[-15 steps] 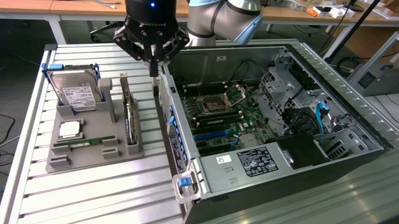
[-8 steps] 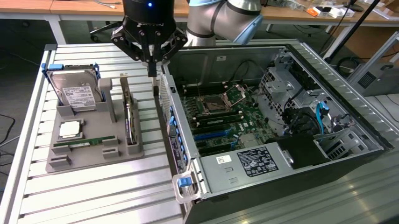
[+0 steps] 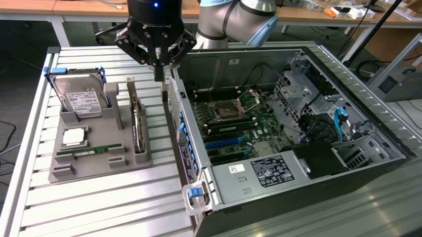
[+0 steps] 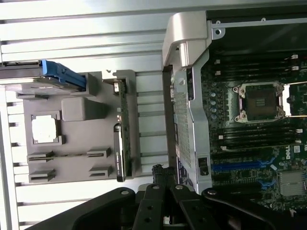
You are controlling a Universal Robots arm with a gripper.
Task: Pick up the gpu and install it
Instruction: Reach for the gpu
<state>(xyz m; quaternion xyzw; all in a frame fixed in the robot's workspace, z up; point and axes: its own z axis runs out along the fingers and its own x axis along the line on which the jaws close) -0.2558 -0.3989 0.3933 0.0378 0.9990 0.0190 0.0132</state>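
Tool (image 3: 159,74): jaws pressed together, nothing in them. It hangs over the strip of bench (image 3: 99,207) between the open PC case (image 3: 369,128) and the grey parts holder (image 3: 89,170), and looks clear of both. The case lies on its side on the exterior view's right, with the motherboard (image 3: 244,118) exposed and the blue slots (image 3: 221,143) bare. The holder is just beside it, on the exterior view's left. gpu (image 3: 135,118) stands on edge in the holder slot nearest the case, untouched. Hard drive (image 3: 79,98) and memory stick (image 3: 89,149) sit in slots further from the case. In the wrist view the gpu (image 4: 119,143) shows edge-on and the tool (image 4: 160,172) is offset from it toward the case. My read: this is the approach phase of the pick, with no grasp yet and no install started. A grasp calls for spreading the jaws, shifting sideways off the case edge to sit over the card's top edge, then coming straight down so the card isn't levered in its slot. Pose: arm (image 3: 231,19) reaches in from the far side of the bench, wrist pointing straight down, tool vertical. The closing axis looks roughly square to the card's faces.
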